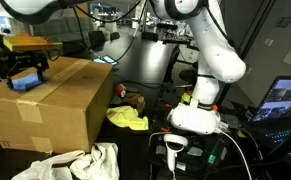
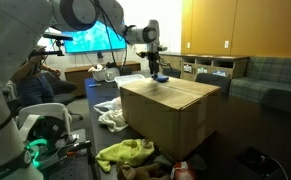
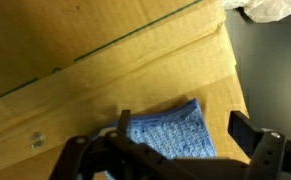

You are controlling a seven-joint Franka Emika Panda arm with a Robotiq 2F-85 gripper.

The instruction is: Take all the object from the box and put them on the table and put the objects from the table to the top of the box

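The gripper point(image 3: 182, 125) is hanging open, astride the blue knitted cloth point(image 3: 167, 136) lying on top of the box point(image 3: 95, 95); soft and light, it is probably wanting a pinch mid-fold

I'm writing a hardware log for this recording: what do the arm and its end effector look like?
The arm is glossy white, built of rounded links with dark seams at the joints. A green light glows at its white base. The end effector is black.
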